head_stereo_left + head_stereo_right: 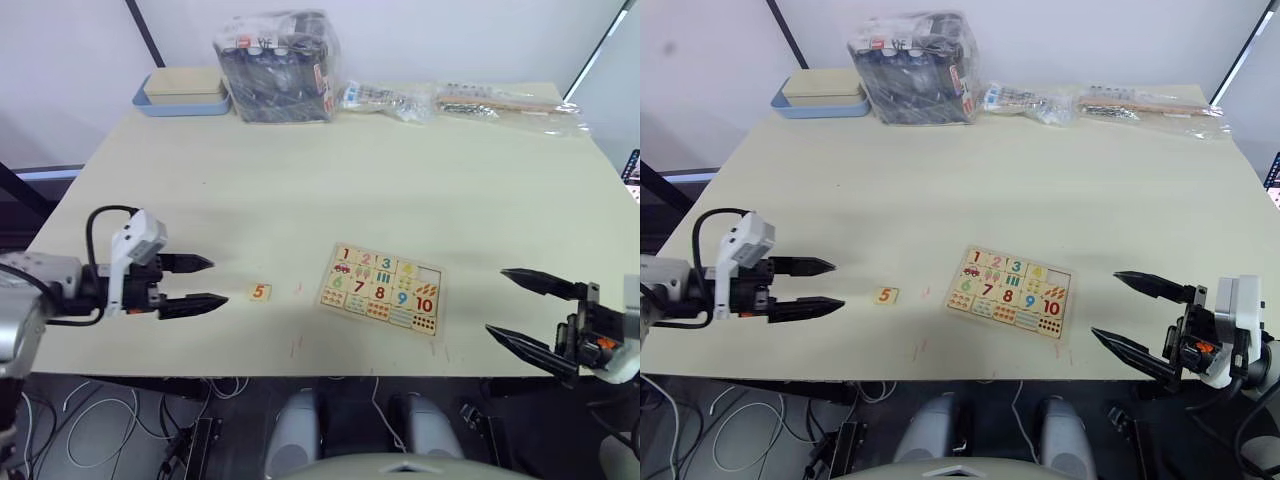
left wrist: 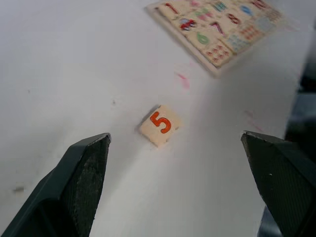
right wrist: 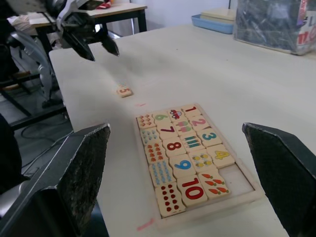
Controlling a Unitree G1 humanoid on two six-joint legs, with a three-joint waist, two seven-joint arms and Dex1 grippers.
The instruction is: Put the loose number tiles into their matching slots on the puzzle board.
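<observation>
Left gripper [image 1: 208,282] hovering wide-jawed near 5 tile [image 1: 260,292]: light, rigid, thin; pinch opposite edges. Right gripper [image 1: 515,306] idling wide.

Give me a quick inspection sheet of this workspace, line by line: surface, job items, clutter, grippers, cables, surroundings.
Surface: pale table, a few faint red marks near the front edge.
Job's things: puzzle board near the front, tiles 1 to 4 seated, one slot at the row's end bare; 5 tile loose on the table left of the board.
Clutter: blue-rimmed tray, plastic-wrapped pack and clear bags along the far edge.
Grippers: left gripper open, aimed at the 5 tile, apart from it; right gripper open, right of the board, holding nothing.
Cables: black cable looped on the left arm; loose cables on the floor.
Surroundings: another table behind.
</observation>
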